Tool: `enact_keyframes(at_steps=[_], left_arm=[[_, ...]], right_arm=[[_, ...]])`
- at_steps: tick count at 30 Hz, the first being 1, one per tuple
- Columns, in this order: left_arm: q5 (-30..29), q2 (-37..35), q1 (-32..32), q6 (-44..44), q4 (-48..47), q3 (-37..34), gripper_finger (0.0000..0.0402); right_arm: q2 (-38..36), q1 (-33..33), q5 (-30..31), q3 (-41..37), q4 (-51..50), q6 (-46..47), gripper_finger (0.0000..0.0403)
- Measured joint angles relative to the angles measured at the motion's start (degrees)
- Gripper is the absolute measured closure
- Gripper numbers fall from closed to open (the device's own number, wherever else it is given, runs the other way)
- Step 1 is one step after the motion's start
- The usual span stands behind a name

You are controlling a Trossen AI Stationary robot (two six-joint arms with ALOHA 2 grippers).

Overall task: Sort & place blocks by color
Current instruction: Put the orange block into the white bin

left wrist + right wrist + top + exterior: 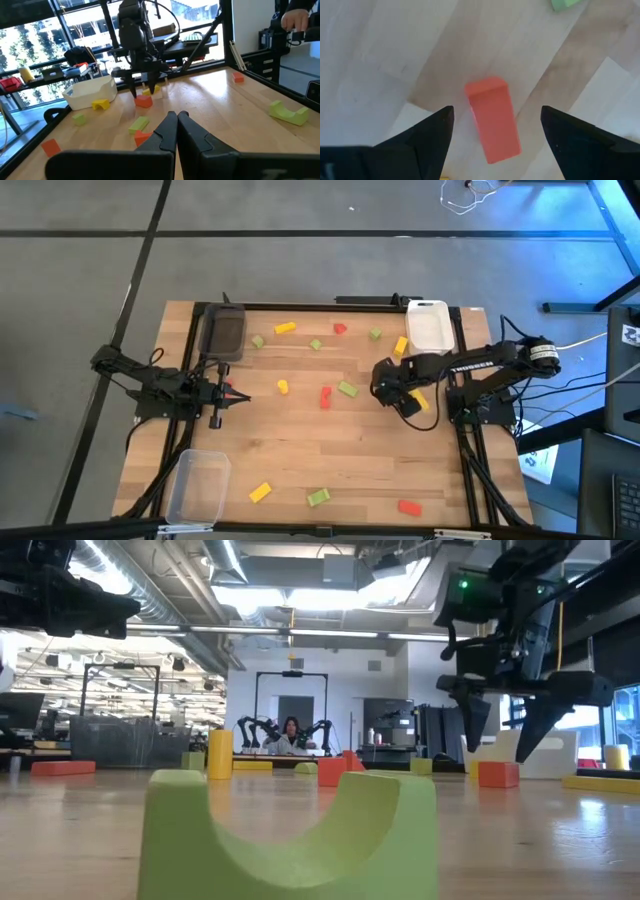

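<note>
Many blocks [324,397] across wooden table [330,460].

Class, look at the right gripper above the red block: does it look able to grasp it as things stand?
Probably yes. The right gripper hangs open straight over the red block, one of its fingers on each side, with nothing between.

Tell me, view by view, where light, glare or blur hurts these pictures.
High view: blue light tints the floor at upper right, table evenly lit. Low view: ceiling lights glare, and the green arch block up close is soft. Left wrist view: bright windows wash out the background. Right wrist view: the red block looks soft, casting a faint shadow.
</note>
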Motion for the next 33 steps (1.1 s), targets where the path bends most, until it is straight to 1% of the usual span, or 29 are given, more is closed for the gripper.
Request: enact_keyframes(at_steps=[3, 6, 10, 17, 20, 25, 29, 33], left_arm=[[0.00, 0.00, 0.01, 0.01, 0.00, 0.00, 0.0401], [0.00, -0.01, 0.00, 0.00, 0.01, 0.00, 0.0401], [0.00, -0.01, 0.00, 0.00, 0.00, 0.00, 0.0401], [0.00, 0.00, -0.01, -0.01, 0.02, 0.00, 0.0401], [0.02, 0.00, 0.00, -0.01, 0.00, 0.00, 0.0401], [0.02, -0.01, -0.01, 0.01, 0.00, 0.00, 0.0401], [0.01, -0.01, 0.00, 0.01, 0.00, 0.00, 0.0401], [0.01, -0.01, -0.01, 0.01, 0.01, 0.00, 0.0401]], right_arm=[[0.03, -1.28, -1.19, -0.88, 1.50, -1.59, 0.0104], [0.13, -2.64, -1.77, -1.80, 3.14, -1.58, 0.0104], [1.51, -3.86, -4.09, -3.57, 4.91, -1.55, 0.0105], [5.82, -4.28, -5.20, -4.60, 5.04, -1.58, 0.0130], [6.50, -4.28, -5.74, -4.58, 5.34, -1.68, 0.0139], [6.59, -4.28, -6.34, -4.67, 5.46, -1.65, 0.0169], [6.66, -4.32, -7.70, -4.73, 5.70, -0.94, 0.0201], [6.83, -4.28, -7.87, -4.39, 5.87, 4.42, 0.0241]])
